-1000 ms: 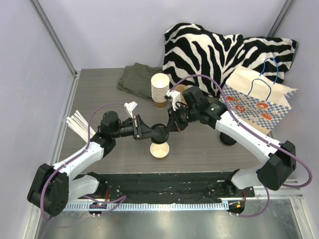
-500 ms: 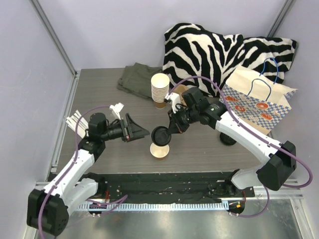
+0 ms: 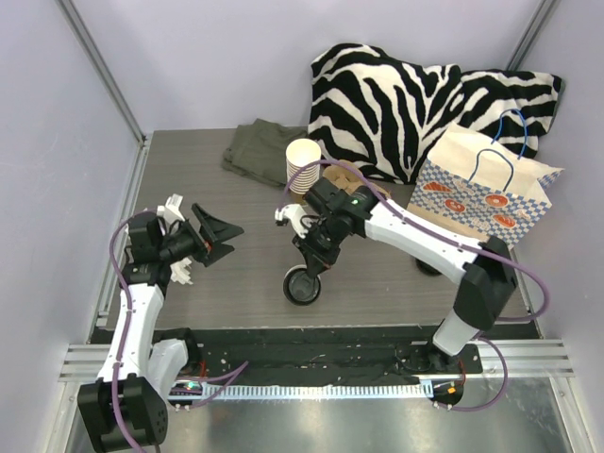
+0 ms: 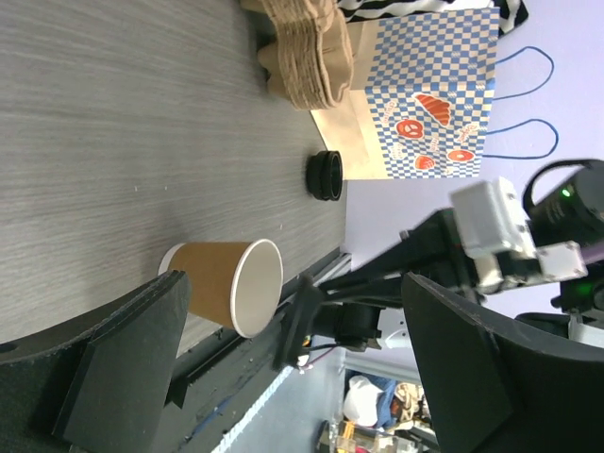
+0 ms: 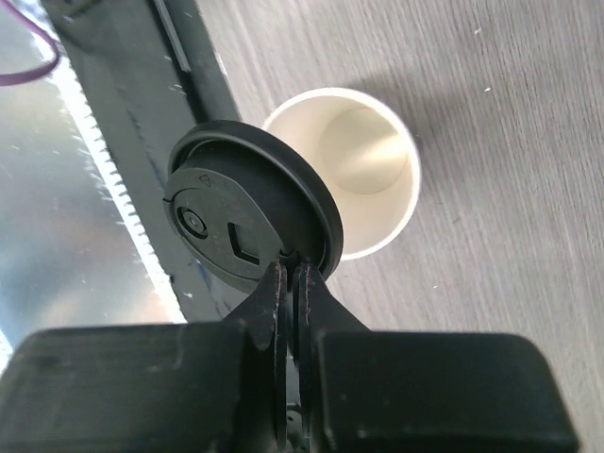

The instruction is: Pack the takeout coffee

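The brown paper cup (image 3: 291,281) stands upright near the table's front edge, its mouth uncovered (image 5: 363,160). My right gripper (image 5: 291,269) is shut on the rim of the round black lid (image 5: 236,226). It holds the lid tilted just above the cup, partly over its mouth. In the left wrist view the lid (image 4: 300,326) shows edge-on, a small gap away from the cup (image 4: 222,288). My left gripper (image 3: 215,236) is well to the left of the cup, wide open, with nothing between its fingers (image 4: 123,377).
A stack of paper cups (image 3: 302,168) stands behind the right arm. A blue-checked paper bag (image 3: 486,198) stands at the right, with a small stack of black lids (image 4: 326,175) on the table before it. A zebra pillow (image 3: 396,94) and a green cloth (image 3: 257,146) lie at the back.
My left gripper let go of the lid, opened wide and drew back to the left. My right gripper swung the lid down over the cup.
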